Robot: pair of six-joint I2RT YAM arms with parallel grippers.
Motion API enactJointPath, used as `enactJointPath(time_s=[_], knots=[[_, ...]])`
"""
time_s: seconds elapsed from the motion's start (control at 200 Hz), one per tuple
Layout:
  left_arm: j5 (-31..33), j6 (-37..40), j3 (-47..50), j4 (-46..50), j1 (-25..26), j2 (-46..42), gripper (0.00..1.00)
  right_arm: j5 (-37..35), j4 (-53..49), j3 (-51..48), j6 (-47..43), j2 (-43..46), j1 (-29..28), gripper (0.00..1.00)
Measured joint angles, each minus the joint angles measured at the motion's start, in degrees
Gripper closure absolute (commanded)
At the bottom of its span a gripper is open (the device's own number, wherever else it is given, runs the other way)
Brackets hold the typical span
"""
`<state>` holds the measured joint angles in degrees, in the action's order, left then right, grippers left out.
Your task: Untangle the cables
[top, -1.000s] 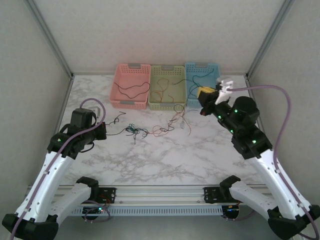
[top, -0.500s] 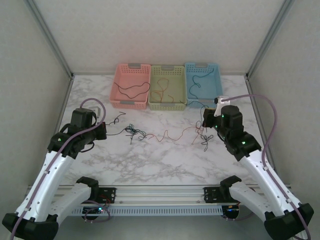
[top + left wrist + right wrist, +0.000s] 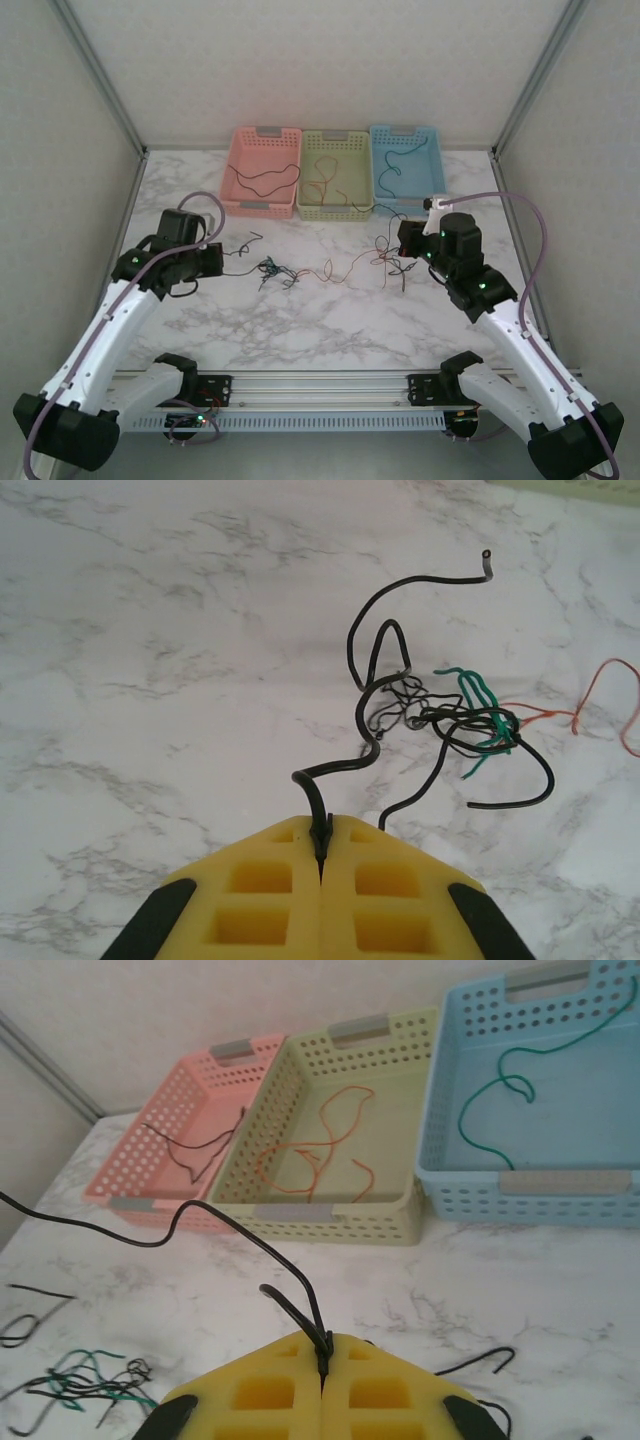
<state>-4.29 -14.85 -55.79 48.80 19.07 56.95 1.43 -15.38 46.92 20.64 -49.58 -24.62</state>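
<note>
Jaws pinched on black cables: left cable [image 3: 316,800], right cable [image 3: 305,1310]. Left arm [image 3: 130,295], right arm [image 3: 490,295] raised at 9 and 3 o'clock of tangle [image 3: 272,268]; crossings indistinct.

Three plastic baskets sit side by side at the back of the marble table [image 3: 320,320]: pink basket [image 3: 266,131] left, green basket [image 3: 335,135] middle, blue basket [image 3: 404,130] right. Plain white walls [image 3: 320,60] all around.

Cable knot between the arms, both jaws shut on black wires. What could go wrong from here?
The left jaws pinch the black wire only at their very tip; a pull could slip it free.
That wire runs into the knot with the green wire; pulling may cinch it or drag the clump.
The right jaws hold a second black wire that arcs in front of the green basket; it might snag there.
</note>
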Motion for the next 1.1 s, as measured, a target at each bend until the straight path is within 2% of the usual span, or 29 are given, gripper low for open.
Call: enactJointPath(time_s=[0.135,0.18,0.235,0.35,0.501,0.701,0.846,1.001,1.096], knots=[[0.5,-2.3,-0.7,-1.9,6.4,2.4,0.99,2.8,-0.3,3.9,1.1,-0.4,0.0,1.0],[1.3,-3.3,-0.8,-3.1,8.0,3.5,0.95,3.4,-0.3,5.2,1.4,-0.4,0.0,1.0],[1.9,-4.6,-0.6,-4.6,9.3,4.9,0.84,4.0,-0.3,6.7,1.7,-0.2,0.0,1.0],[2.0,-7.8,2.3,-9.0,10.9,6.6,0.51,4.8,-0.9,8.1,2.7,0.3,0.0,1.0],[2.0,-10.1,4.3,-10.8,12.0,7.0,0.33,4.9,-2.4,8.3,3.7,0.9,0.0,1.0],[-0.9,-10.7,4.5,-14.8,13.0,4.4,0.31,4.8,-4.0,8.3,5.9,1.1,0.0,1.0],[-4.7,-10.7,4.9,-20.5,17.0,3.5,0.32,4.8,-4.0,8.3,7.5,1.1,0.0,1.0],[-7.0,-8.2,3.2,-26.1,24.0,9.5,0.3,4.9,-4.0,8.3,8.5,1.1,0.0,1.0],[-8.5,-6.0,1.8,-30.3,26.1,14.1,0.29,4.9,-4.0,8.3,8.9,0.9,0.0,1.0]])
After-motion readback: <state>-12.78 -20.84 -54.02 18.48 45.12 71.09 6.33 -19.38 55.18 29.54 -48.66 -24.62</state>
